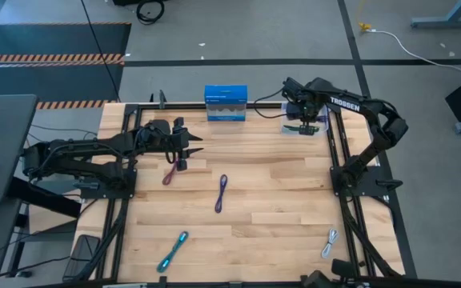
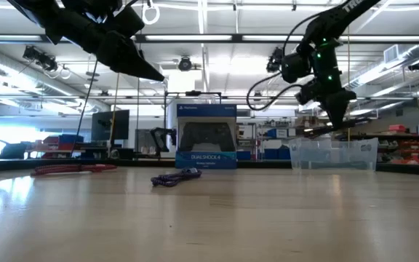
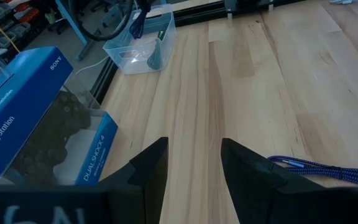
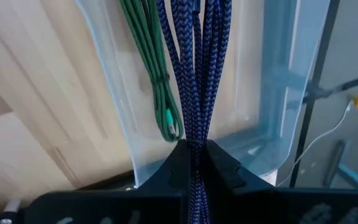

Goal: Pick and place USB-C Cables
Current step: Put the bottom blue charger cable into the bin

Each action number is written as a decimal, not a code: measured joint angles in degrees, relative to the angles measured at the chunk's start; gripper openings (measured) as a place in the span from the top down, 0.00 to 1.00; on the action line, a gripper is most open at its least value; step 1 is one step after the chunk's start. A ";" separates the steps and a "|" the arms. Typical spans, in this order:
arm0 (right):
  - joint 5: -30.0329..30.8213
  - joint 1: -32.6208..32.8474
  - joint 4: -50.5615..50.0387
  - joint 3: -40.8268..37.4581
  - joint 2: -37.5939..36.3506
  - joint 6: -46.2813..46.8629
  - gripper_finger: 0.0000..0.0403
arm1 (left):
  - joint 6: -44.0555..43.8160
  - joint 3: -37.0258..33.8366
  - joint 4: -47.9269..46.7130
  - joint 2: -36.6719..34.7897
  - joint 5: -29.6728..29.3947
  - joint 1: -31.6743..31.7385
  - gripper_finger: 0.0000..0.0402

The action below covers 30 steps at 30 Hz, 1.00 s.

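Observation:
My right gripper (image 1: 302, 118) hovers over the clear tray (image 1: 314, 128) at the table's far right, shut on a purple cable (image 4: 194, 74). A green cable (image 4: 157, 74) lies in the tray. My left gripper (image 1: 189, 149) is open and raised above the table's far left part, touching nothing. Below it on the wood lies a magenta cable (image 1: 170, 174). A second purple cable (image 1: 222, 193) lies mid-table, a teal cable (image 1: 173, 250) near the front edge, and a white-grey cable (image 1: 330, 242) at the near right. My right gripper pinches the purple cable bundle (image 4: 195, 144) between its two fingers, coming from above and pointing down. The strands run straight away from the fingers, and the bundle is held roughly level above the tray.
A blue controller box (image 1: 226, 103) stands upright at the far edge, between the two arms. A black frame (image 1: 338, 172) runs along the table's sides. Bare wood lies between the scattered cables.

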 joint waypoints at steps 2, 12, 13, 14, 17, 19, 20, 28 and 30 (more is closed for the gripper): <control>0.02 -1.09 0.76 -1.01 0.00 -0.01 0.95 | -0.05 0.00 0.00 0.00 0.00 0.01 0.61; -1.09 -2.48 10.04 -6.36 0.00 -4.61 0.95 | -0.08 0.00 0.02 0.00 0.02 -0.01 0.61; -1.09 -2.59 10.99 -6.76 0.00 -5.24 0.95 | -0.08 0.00 0.02 0.00 0.02 -0.01 0.61; -1.09 -2.73 11.74 -7.11 0.00 -5.96 0.94 | -0.08 0.00 0.02 0.00 0.00 0.01 0.61; -1.11 -3.08 13.94 -8.42 0.00 -7.40 0.92 | -0.08 0.00 0.03 0.00 0.01 0.00 0.61; -1.11 -3.36 14.99 -9.22 0.00 -8.00 0.90 | -0.08 0.00 0.04 0.00 0.00 -0.01 0.61; -1.11 -3.51 15.47 -9.57 0.00 -8.08 0.89 | -0.08 0.00 0.04 0.00 0.00 -0.01 0.61; -5.51 -3.98 16.22 -10.17 0.00 -7.74 0.81 | -0.08 0.00 0.08 0.00 0.01 0.00 0.61; -5.68 -3.97 16.92 -10.17 0.00 -7.01 0.76 | -0.08 0.00 0.07 0.00 0.01 -0.01 0.61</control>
